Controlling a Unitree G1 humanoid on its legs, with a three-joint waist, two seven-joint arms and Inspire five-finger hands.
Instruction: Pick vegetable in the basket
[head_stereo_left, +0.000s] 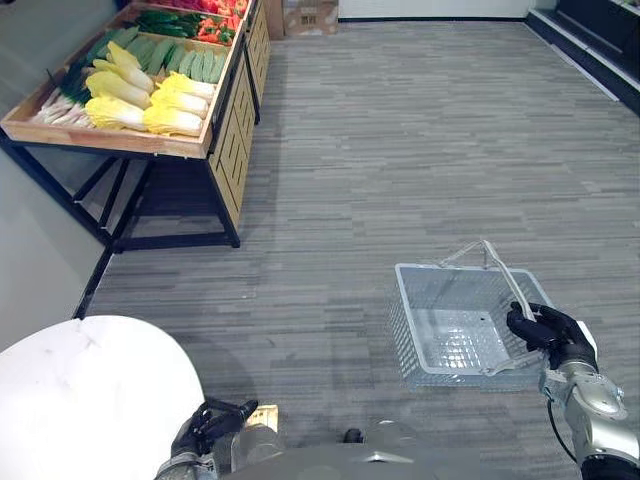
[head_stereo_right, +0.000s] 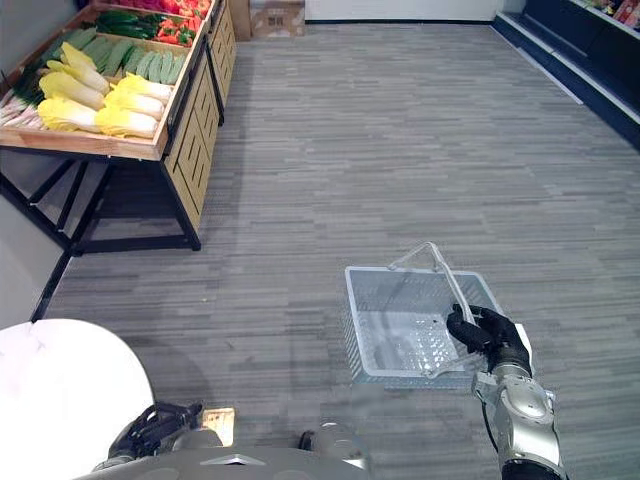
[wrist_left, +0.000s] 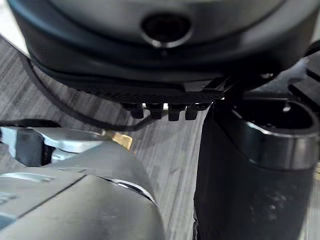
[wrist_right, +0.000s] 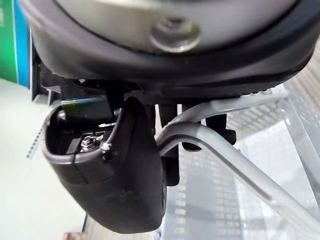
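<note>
Vegetables (head_stereo_left: 150, 95) lie well apart from right robot hand (head_stereo_left: 548, 333) clutching basket (head_stereo_left: 403, 330) handle.

Both eye views look steeply down from the head, sharing the floor (head_stereo_left: 400, 150), the basket (head_stereo_left: 408, 340) at right and the stand (head_stereo_left: 110, 139) far left. Each wrist view sits very close: along the left hand (wrist_left: 250, 175) toward floor, along the right hand (wrist_right: 115, 175) into the basket.

No readable text showing anywhere, tbh. Cardboard box (head_stereo_left: 310, 15) carrying some print, but coming out too small to read.
</note>
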